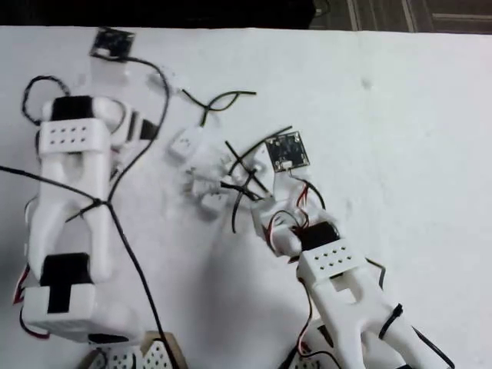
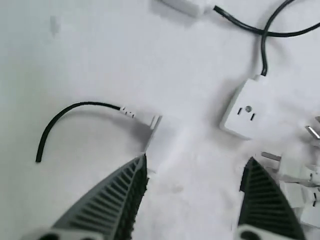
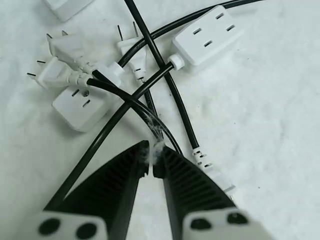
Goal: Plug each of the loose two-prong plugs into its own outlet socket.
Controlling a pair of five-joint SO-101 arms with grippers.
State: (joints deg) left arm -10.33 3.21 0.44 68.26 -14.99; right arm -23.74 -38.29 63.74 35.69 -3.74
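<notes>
My left gripper [image 2: 195, 175] is open above the bare white table. Just past its fingertips lies a white two-prong plug [image 2: 150, 131] on a short black cord [image 2: 75, 111]. A white outlet socket [image 2: 244, 113] sits beyond the other finger, and more loose plugs [image 2: 292, 172] lie beside it. My right gripper [image 3: 151, 161] is shut on a black cord [image 3: 131, 102] with a frayed spot. Ahead of it lie three loose plugs [image 3: 65, 46], a grounded socket [image 3: 80, 106] and a two-outlet socket block [image 3: 207, 34]. In the high view this tangle [image 1: 223, 173] lies at mid-table.
Crossing black cords [image 3: 172, 85] run under and around the right gripper, and another plug [image 3: 216, 176] lies beside its finger. The left arm [image 1: 73, 138] stands at the table's left with its own black cable [image 1: 127, 246] trailing forward. A second white block [image 2: 182, 5] sits farther off.
</notes>
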